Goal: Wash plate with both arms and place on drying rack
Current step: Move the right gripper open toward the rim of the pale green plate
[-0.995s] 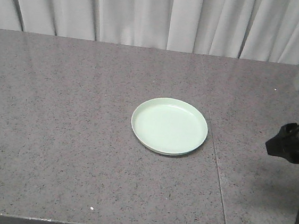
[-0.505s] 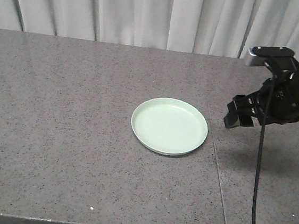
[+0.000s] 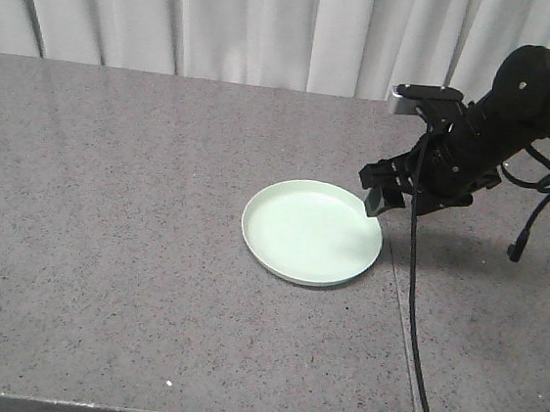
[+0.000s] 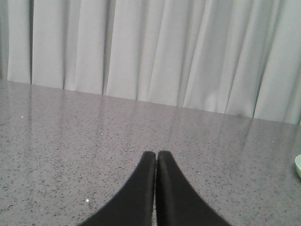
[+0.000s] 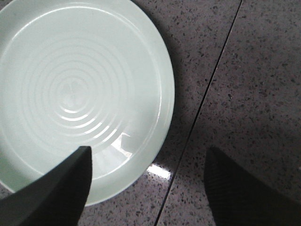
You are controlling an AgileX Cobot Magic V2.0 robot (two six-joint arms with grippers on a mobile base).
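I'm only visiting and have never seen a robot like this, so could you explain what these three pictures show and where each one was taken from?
It is a two-armed robot; each arm ends in a two-fingered gripper. The wide picture looks forward over a grey stone counter with a pale green plate on it; the black right arm reaches in, its right gripper at the plate's right edge. The top-down picture comes from a camera on that wrist: the fingers stand apart, one over the plate, one over the counter. The last comes from the left wrist: the left gripper is shut, empty, above the counter, facing a curtain. Nothing is held.
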